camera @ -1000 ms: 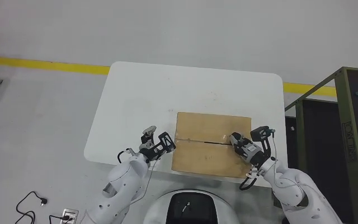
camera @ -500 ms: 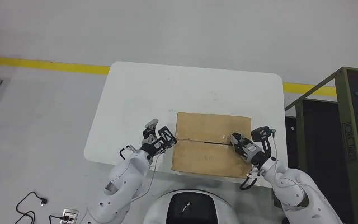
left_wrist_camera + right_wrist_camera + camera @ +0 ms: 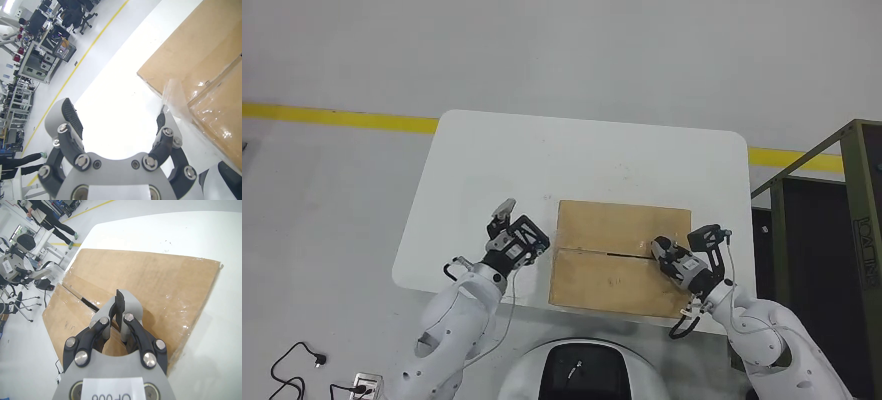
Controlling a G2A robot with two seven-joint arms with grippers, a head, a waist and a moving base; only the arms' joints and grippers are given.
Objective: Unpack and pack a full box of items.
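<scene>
Brown cardboard box [image 3: 622, 255] lies flat on the near right part of the white bench [image 3: 542, 160], flaps closed, with clear tape [image 3: 174, 94] along the middle seam. At the seam's left end a loose curl of that tape lifts off beside the left gripper [image 3: 115, 111], whose fingers are spread wide. The right gripper [image 3: 118, 298] hangs over the seam's other end, fingers pressed together.

The white table [image 3: 542, 160] has rounded corners. One brown cardboard box [image 3: 622, 255] lies flat and directly on it, in the near right part, flaps closed. The box's near edge lies close to the table's near edge.
</scene>
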